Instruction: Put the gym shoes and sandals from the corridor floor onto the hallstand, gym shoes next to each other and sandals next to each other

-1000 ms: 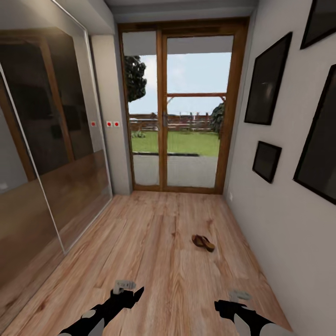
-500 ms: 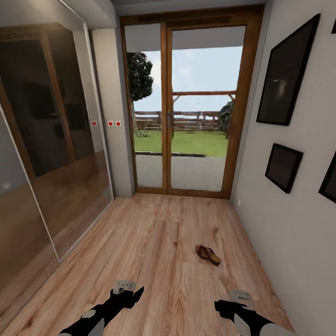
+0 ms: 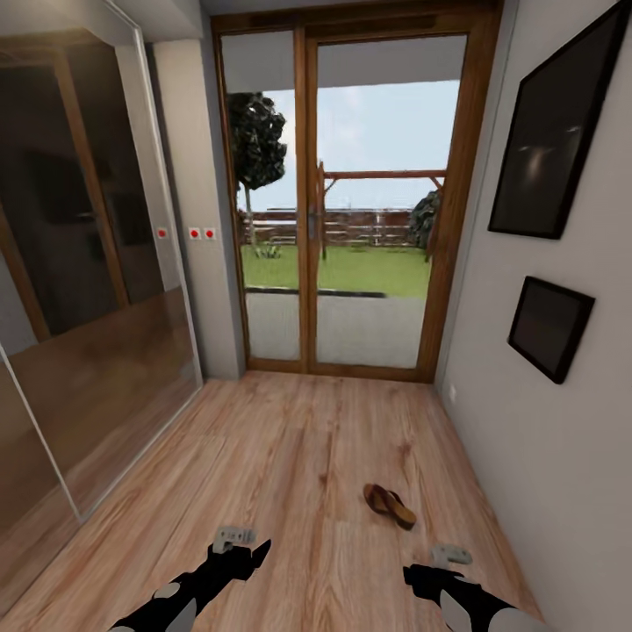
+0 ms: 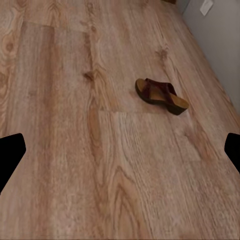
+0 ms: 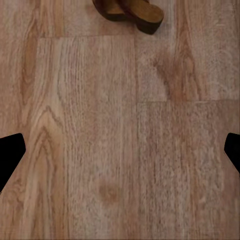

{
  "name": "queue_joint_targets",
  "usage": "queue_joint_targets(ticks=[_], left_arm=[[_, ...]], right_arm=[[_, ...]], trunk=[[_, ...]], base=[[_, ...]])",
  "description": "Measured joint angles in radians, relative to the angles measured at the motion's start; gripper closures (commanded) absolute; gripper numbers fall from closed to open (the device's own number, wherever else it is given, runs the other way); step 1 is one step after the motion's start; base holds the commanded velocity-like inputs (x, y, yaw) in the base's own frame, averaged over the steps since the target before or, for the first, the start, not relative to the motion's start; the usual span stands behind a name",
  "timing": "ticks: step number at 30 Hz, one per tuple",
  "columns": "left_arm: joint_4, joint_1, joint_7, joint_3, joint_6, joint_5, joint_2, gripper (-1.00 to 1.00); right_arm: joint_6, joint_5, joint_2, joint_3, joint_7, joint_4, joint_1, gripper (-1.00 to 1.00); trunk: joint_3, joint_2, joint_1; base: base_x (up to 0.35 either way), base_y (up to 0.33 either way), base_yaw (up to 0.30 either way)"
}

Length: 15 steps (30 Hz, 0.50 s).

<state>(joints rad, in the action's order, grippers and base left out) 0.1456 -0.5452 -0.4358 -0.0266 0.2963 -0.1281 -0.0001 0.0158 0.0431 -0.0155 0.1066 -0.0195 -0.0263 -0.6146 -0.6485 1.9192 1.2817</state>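
Our grippers low, one sandal ahead on the floor.

Our left gripper (image 3: 237, 546) and right gripper (image 3: 437, 563) hang with fingers spread wide, holding nothing. Beyond the right one, a sandal (image 3: 390, 506) lies on the floor (image 3: 281, 456) near the wall; farther off stands the glass door (image 3: 342, 202).

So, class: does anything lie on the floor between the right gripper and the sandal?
Nothing visible does. Bare floor runs from the right gripper to the sandal, which lies just ahead of it; the right wrist view shows the same open planks.
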Motion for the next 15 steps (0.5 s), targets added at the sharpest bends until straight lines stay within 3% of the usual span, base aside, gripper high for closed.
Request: queue_joint_targets(ticks=[7, 15], left_arm=[[0.000, 0.000, 0.000, 0.000, 0.000, 0.000, 0.000, -1.00], [0.000, 0.000, 0.000, 0.000, 0.000, 0.000, 0.000, -1.00]], right_arm=[[0.000, 0.000, 0.000, 0.000, 0.000, 0.000, 0.000, -1.00], [0.000, 0.000, 0.000, 0.000, 0.000, 0.000, 0.000, -1.00]], trunk=[[-0.001, 0.000, 0.000], [-0.005, 0.000, 0.000]], base=[[0.349, -0.119, 0.045], [0.349, -0.120, 0.227]])
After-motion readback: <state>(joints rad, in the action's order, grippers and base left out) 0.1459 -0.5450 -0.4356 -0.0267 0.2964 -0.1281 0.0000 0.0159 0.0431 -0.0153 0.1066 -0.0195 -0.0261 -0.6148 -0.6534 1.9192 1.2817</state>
